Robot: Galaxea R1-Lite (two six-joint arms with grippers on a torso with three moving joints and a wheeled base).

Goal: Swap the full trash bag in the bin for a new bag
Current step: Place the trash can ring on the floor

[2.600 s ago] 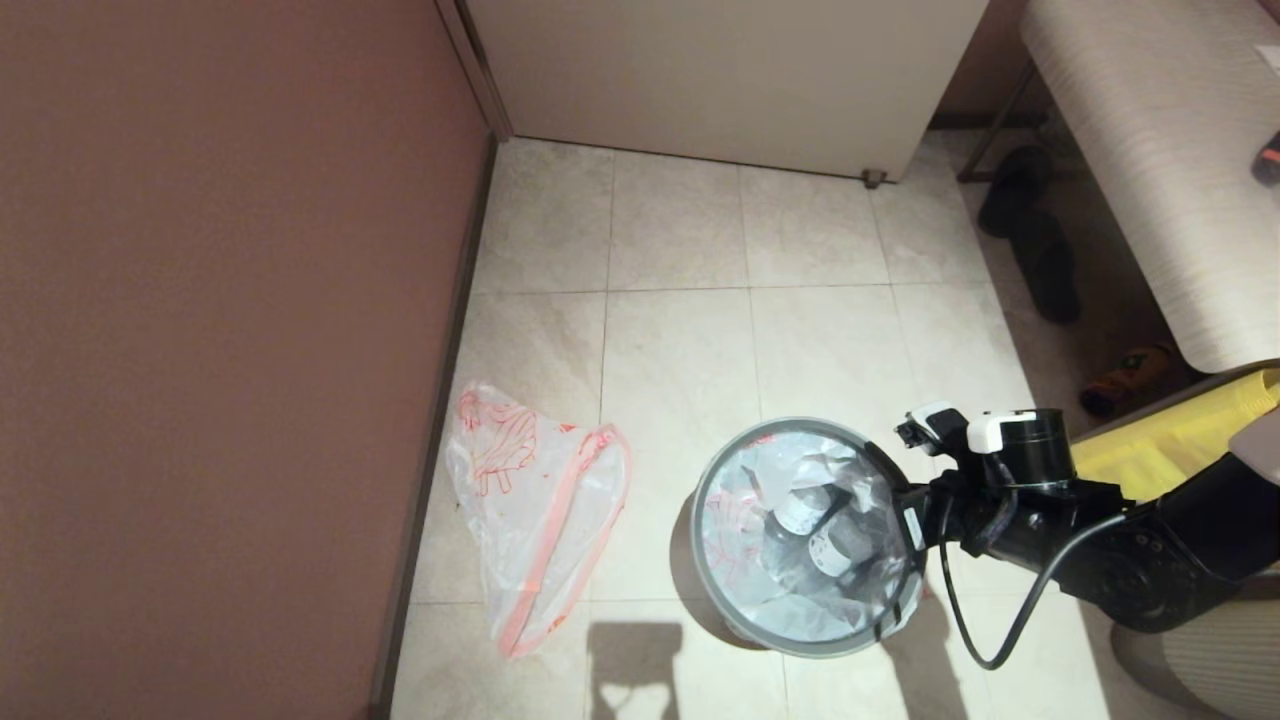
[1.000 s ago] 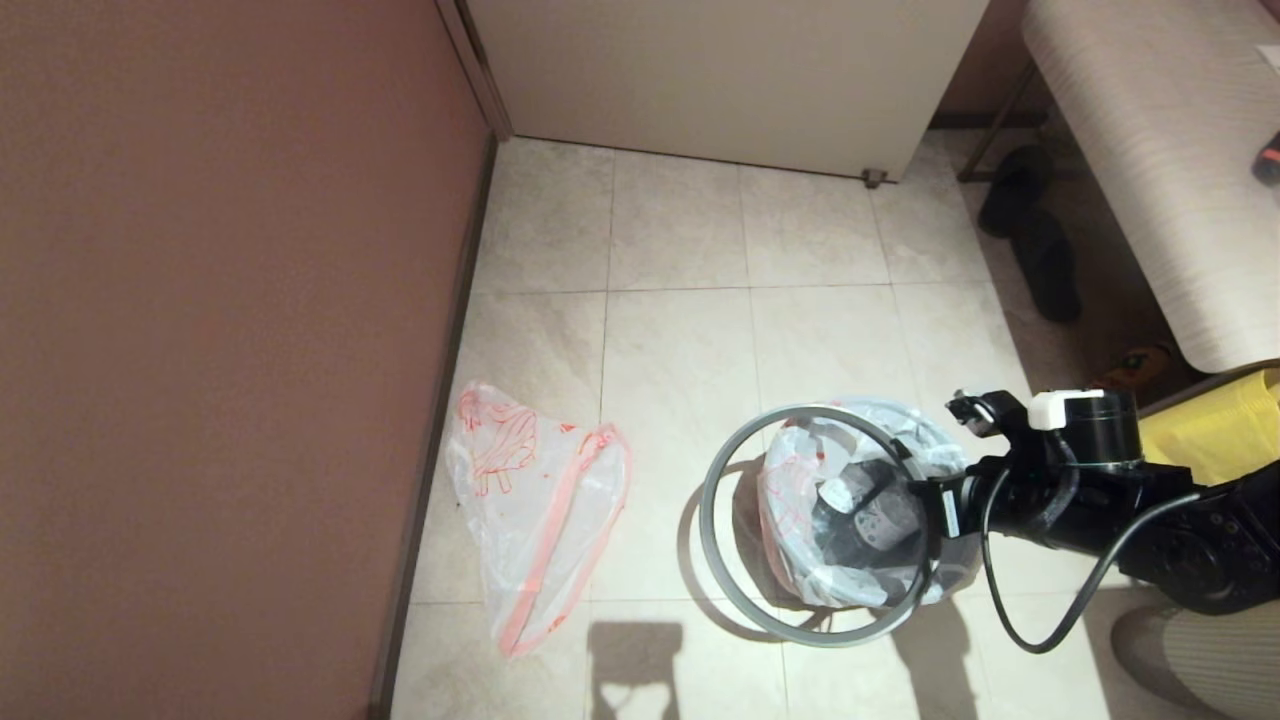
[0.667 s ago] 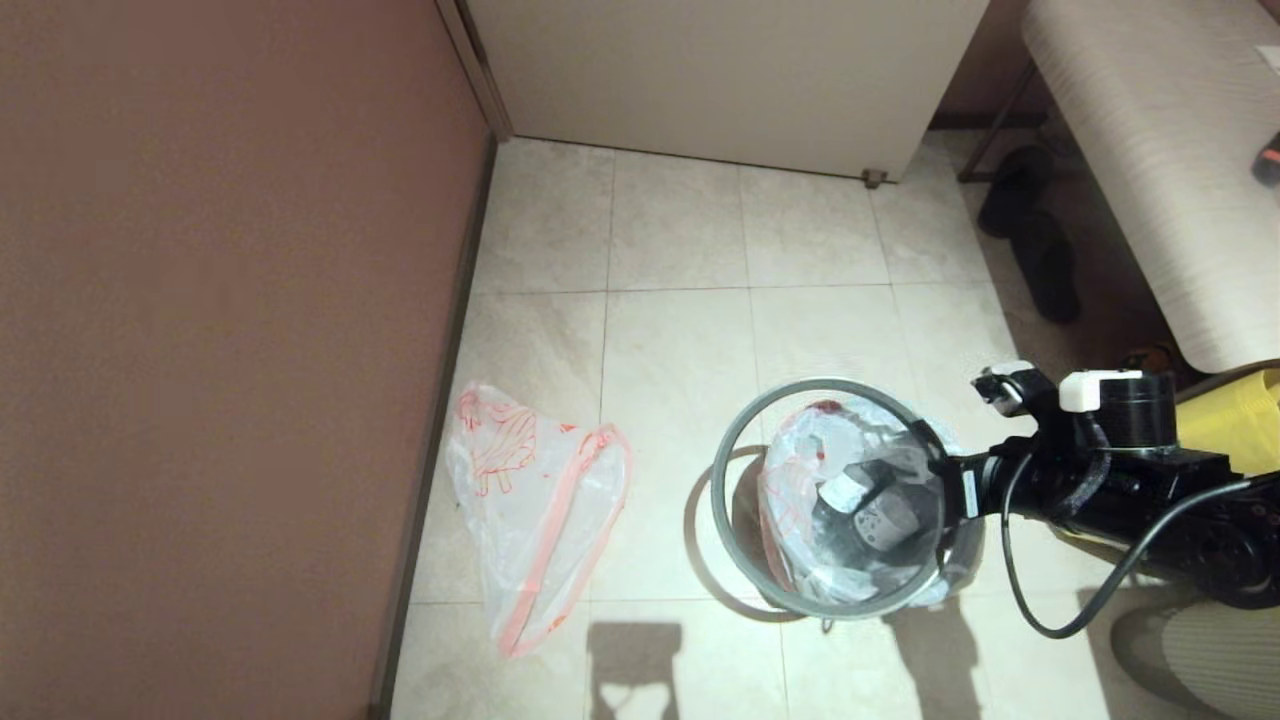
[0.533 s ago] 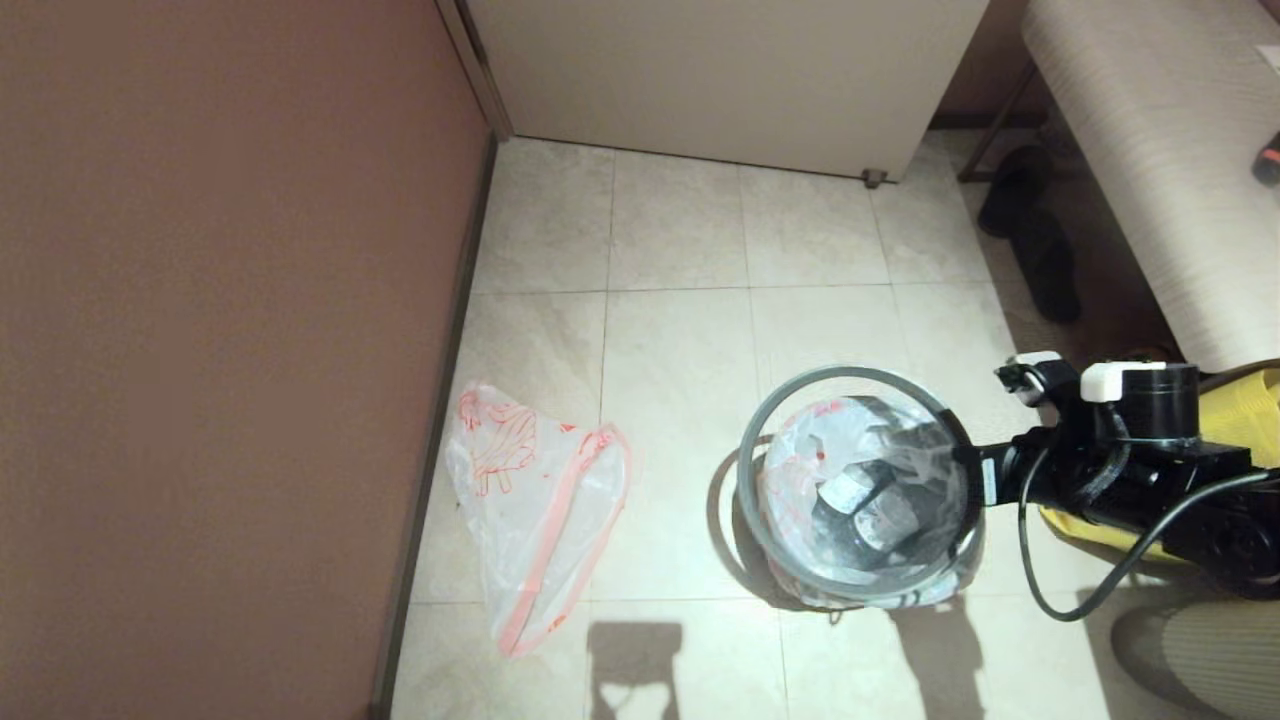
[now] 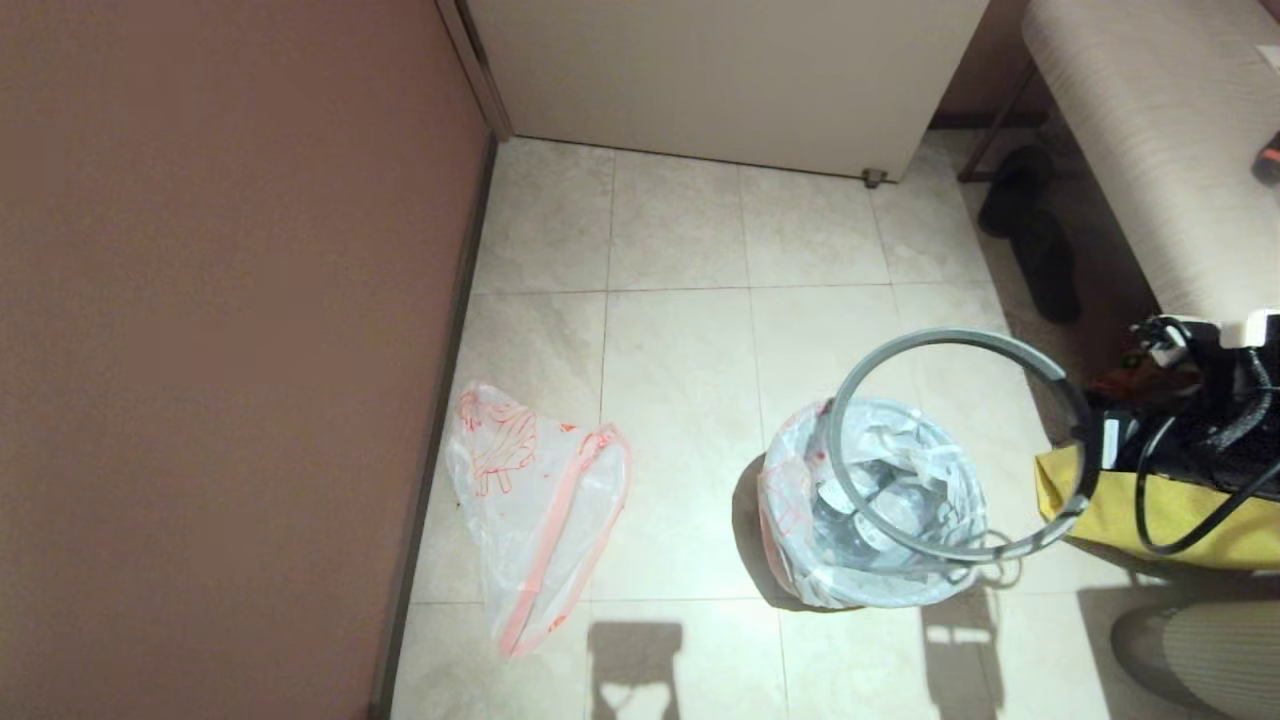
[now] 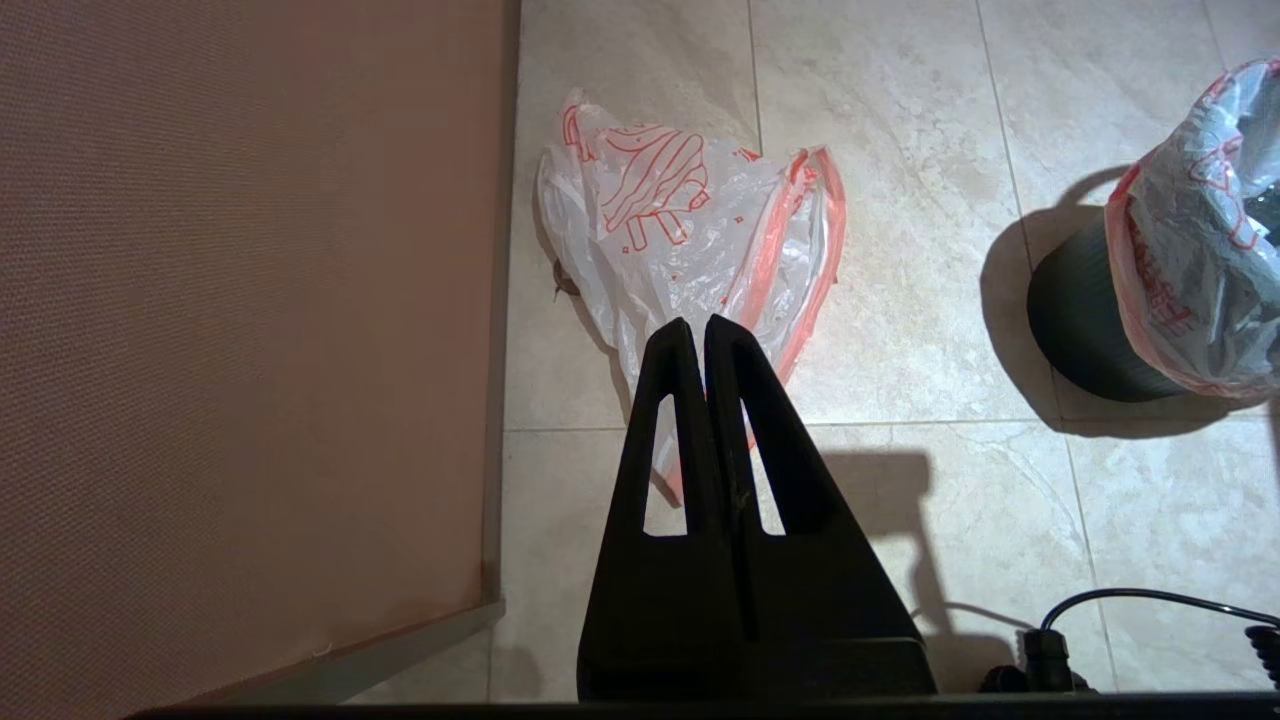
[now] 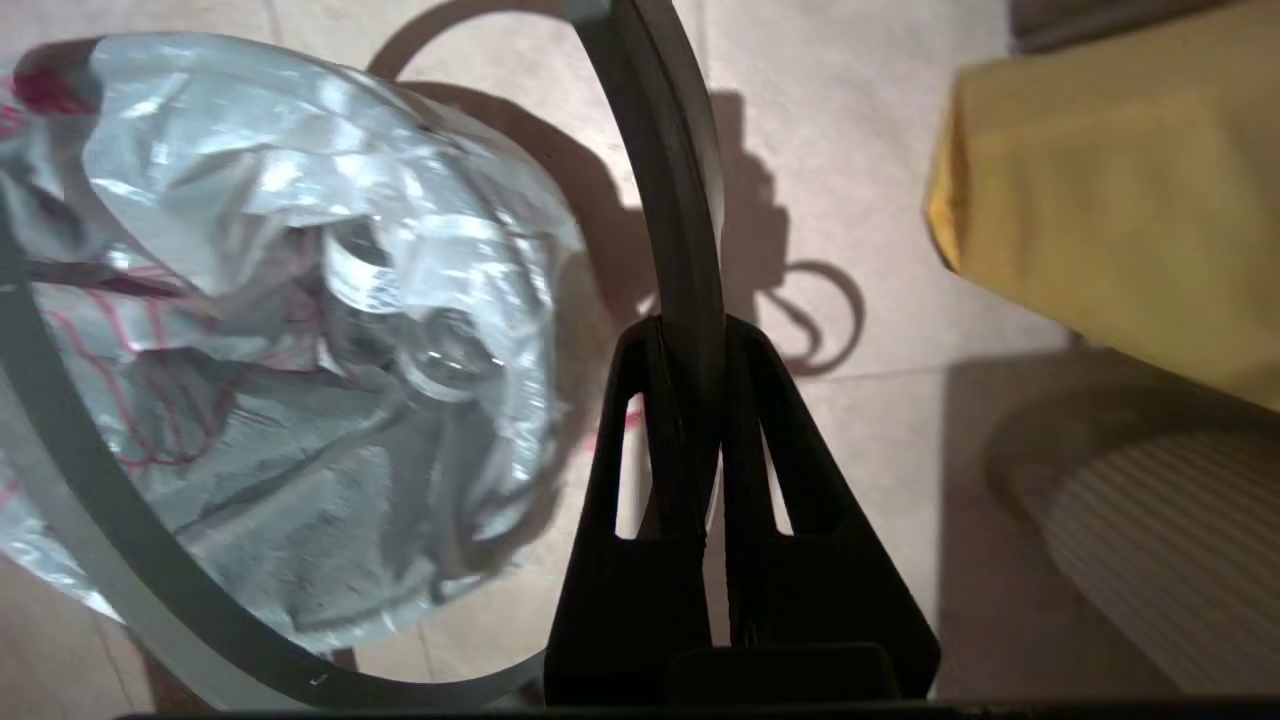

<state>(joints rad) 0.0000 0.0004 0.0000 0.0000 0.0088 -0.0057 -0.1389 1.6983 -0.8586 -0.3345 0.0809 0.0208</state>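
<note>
While the right hand (image 7: 690, 345) is clamping the stiff grey plastic hoop (image 5: 930, 342) – light, rigid – the left hand (image 6: 705, 335), pressed together, is hovering over the limp translucent new bag (image 6: 690, 230).

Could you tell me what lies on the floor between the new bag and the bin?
Nothing: the head view shows only bare tiles between the new bag and the bin, and the left wrist view agrees, with just the bin's shadow there.
</note>
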